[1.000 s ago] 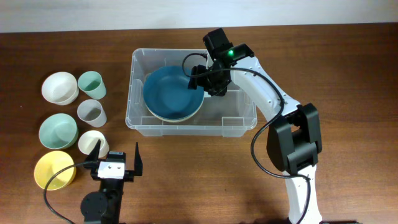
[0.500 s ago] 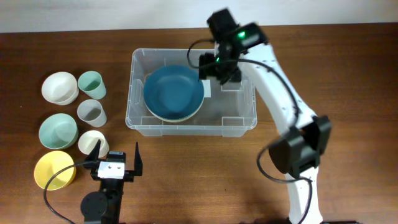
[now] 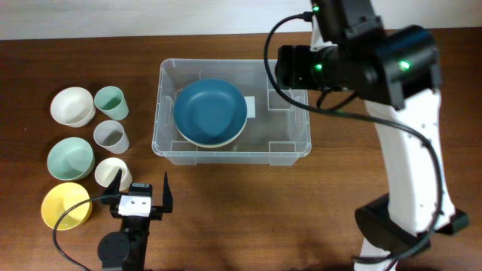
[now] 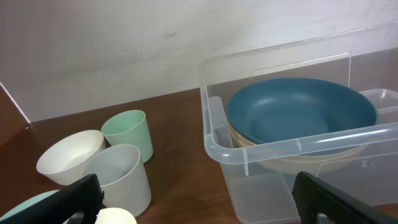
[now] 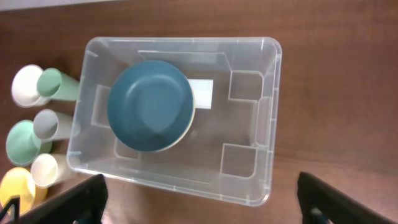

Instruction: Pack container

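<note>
The container (image 3: 226, 156), a big clear tub, stands mid-table. Inside its left half a blue bowl (image 3: 209, 111) rests nested in a cream bowl (image 3: 212, 143). The tub's white label (image 5: 202, 94) shows beside them. My right gripper (image 5: 202, 208) hangs high above the container, open and empty, looking down on the tub's rim (image 5: 273, 124) and the blue bowl (image 5: 149, 104). My left gripper (image 3: 141, 188) sits low near the front edge, open with nothing in it. In its wrist view the container's corner (image 4: 214, 134) and the blue bowl (image 4: 301, 109) lie ahead to the right.
Left of the tub stand a white bowl (image 3: 72, 105), a green cup (image 3: 111, 102), a translucent cup (image 3: 111, 135), a green bowl (image 3: 70, 158), a cream cup (image 3: 111, 172) and a yellow bowl (image 3: 65, 205). The right arm's body (image 3: 392, 68) reaches over the tub's right end.
The right gripper has let go at the blue bowl's right rim, opened wide and lifted up and to the right. The bowl stays in the tub. The left arm is still.
</note>
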